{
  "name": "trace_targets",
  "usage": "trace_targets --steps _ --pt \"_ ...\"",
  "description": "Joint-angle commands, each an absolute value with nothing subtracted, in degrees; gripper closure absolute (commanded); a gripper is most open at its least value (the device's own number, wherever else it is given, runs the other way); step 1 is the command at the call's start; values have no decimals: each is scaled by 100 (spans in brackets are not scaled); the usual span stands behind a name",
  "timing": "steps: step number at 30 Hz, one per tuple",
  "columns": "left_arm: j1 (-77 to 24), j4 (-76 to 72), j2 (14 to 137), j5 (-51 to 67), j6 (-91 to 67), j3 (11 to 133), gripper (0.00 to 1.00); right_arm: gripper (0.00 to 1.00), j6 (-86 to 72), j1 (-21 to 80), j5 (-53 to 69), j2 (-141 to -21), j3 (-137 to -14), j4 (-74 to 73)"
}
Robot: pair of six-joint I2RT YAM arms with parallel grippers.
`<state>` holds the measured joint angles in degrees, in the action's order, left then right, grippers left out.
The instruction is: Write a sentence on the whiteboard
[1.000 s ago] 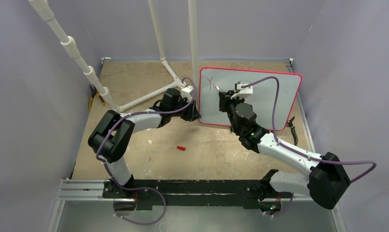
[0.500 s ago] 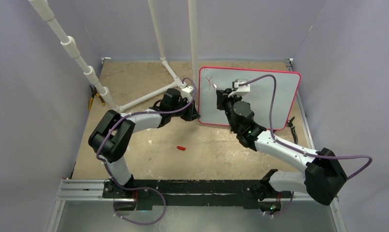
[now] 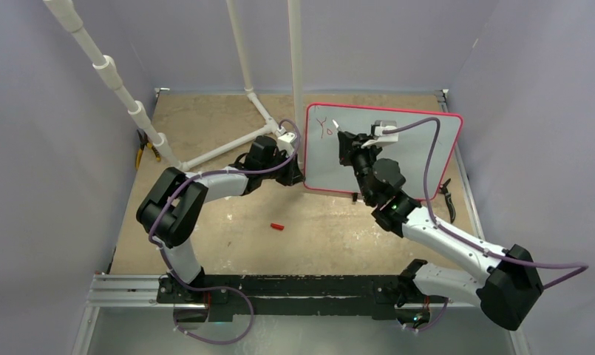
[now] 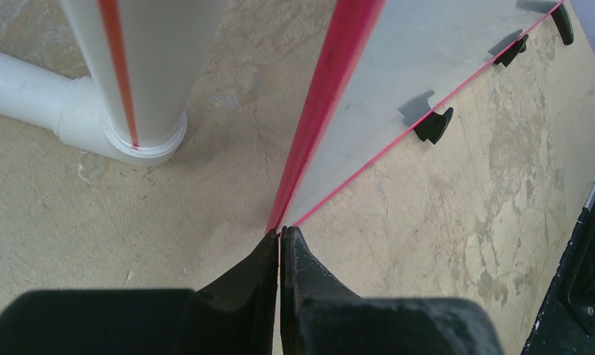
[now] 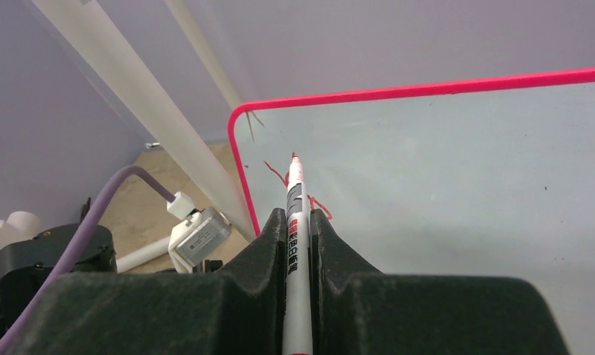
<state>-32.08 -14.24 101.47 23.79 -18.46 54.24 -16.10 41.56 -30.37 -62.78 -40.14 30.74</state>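
**Right gripper** (image 5: 298, 216): we are seeing its two black fingers (image 5: 268, 244) clenching a white marker (image 5: 295, 194). The barrel is running straight out ahead, and the red tip is held off the whiteboard (image 5: 464, 185) near its upper left corner.

**Sentence** (image 5: 318, 205): we are finding only a few thin red strokes on the board face, just beside the marker tip. From above they are reading roughly as "Yo"; we cannot make out more.

**Left gripper** (image 4: 280, 235): its fingers are pinching the whiteboard's lower left corner on the red frame, with no gap showing between them.

**Whiteboard:** it is standing on the table (image 4: 117, 214) at the far right, on small black feet (image 4: 433, 126), with its face leaning back toward the overhead camera.

**Around it, we are noting:**
- An upright white pipe (image 4: 143, 66) is rising just beside the board's left edge, near the left gripper.
- The right arm's wrist and its purple cable (image 3: 427, 148) are crossing in front of the board's middle, hiding part of the face from above.
- A small red cap (image 3: 278, 227) is lying on the table, well apart from the board.
- A yellow-handled tool (image 3: 145, 154) is sitting at the table's left edge.
- A black tool (image 3: 447, 194) is lying near the board's right end.
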Motion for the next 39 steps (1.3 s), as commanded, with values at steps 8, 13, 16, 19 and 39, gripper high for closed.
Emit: trace_targets --steps 8,13,16,19,39 --pt "-3252 -1538 10195 2373 -1868 5639 100 100 -1634 4139 -3252 -6386 -3913 2966" --pt "-3251 -1529 10187 2375 -1857 5643 100 100 -1636 4140 -3392 -6471 -3928 2988" --pt "-3260 -1529 10187 2382 -1855 5643 100 100 -1626 4133 -3481 -6543 -3942 2982" --pt "-3261 -1529 10182 2381 -1847 5644 100 100 -1622 4131 -3537 -6595 -3931 2979" --pt "-3267 -1529 10175 2399 -1846 5657 100 100 -1853 4129 -3586 -6418 -3618 2628"
